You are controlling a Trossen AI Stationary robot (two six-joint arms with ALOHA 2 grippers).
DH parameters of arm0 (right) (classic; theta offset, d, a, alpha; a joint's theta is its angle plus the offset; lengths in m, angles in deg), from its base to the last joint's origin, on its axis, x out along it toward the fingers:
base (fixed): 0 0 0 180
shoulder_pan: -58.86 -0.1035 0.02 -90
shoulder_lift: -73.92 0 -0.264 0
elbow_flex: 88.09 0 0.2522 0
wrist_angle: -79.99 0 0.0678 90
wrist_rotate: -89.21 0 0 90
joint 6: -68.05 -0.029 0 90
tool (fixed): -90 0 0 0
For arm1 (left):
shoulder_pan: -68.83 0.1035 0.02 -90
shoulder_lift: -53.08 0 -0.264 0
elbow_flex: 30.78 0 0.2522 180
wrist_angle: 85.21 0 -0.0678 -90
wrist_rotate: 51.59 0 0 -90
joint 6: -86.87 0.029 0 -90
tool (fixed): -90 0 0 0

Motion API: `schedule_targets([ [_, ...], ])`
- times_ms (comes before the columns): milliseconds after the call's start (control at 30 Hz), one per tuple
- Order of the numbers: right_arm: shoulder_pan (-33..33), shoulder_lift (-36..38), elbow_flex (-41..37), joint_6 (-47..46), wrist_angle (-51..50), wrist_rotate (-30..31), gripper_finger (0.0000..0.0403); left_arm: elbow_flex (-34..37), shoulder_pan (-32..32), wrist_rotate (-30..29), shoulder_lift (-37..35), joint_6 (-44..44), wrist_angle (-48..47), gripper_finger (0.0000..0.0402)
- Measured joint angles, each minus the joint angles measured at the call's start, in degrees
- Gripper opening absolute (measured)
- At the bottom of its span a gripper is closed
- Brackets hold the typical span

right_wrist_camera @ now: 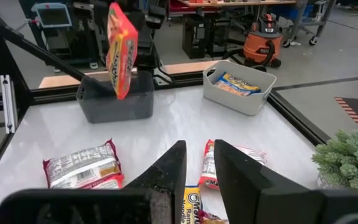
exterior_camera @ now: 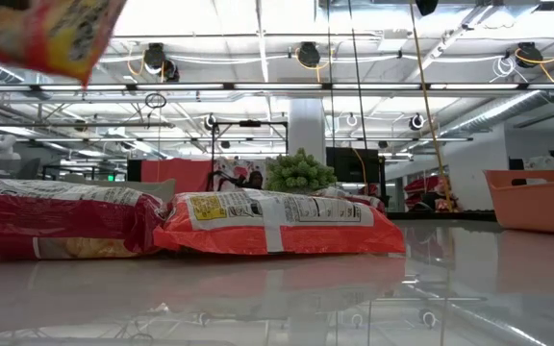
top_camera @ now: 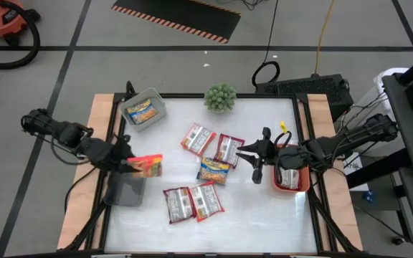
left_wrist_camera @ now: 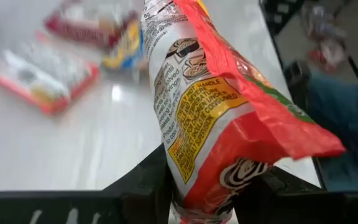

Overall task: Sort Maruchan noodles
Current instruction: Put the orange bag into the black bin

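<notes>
Left gripper (top_camera: 131, 165) was clamped on a shiny red-and-orange plastic noodle packet (top_camera: 148, 165), held in the air just beside the dark grey bin (top_camera: 125, 191) at the table's left edge; mid-transfer step. Next move, I'd say: carry it over the bin's opening, lower, then release so it lands inside. Right gripper (top_camera: 257, 154) hovered by the orange bin (top_camera: 291, 177), fingers a narrow gap apart, holding nothing. Remaining flat packets (top_camera: 192, 202) lay mid-table; one yellow packet sat in the light grey bin (top_camera: 143, 110)
</notes>
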Motion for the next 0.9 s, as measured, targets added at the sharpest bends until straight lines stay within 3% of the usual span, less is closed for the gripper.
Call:
schedule_targets([
  [167, 0.0, 0.0, 0.0, -1.28, 0.03, 0.0, 0.008, 0.0, -1.85, 0.74, -2.31, -2.94, -7.93, 0.0129],
  [433, 0.0, -0.2, 0.0, -1.53, 0.07, 0.0, 0.008, -0.02, -5.61, 6.56, -2.75, -10.21, -12.67, 0.0129],
  [567, 0.0, -0.77, -0.02, -2.21, 0.02, -0.13, 0.008, 0.15, -6.94, 5.11, -2.77, -14.41, -16.19, 0.0129],
  [900, 0.0, -1.51, -0.02, -2.84, 0.03, -0.22, 0.008, 8.47, -8.67, 6.3, -2.75, -26.14, -17.35, 0.0129],
])
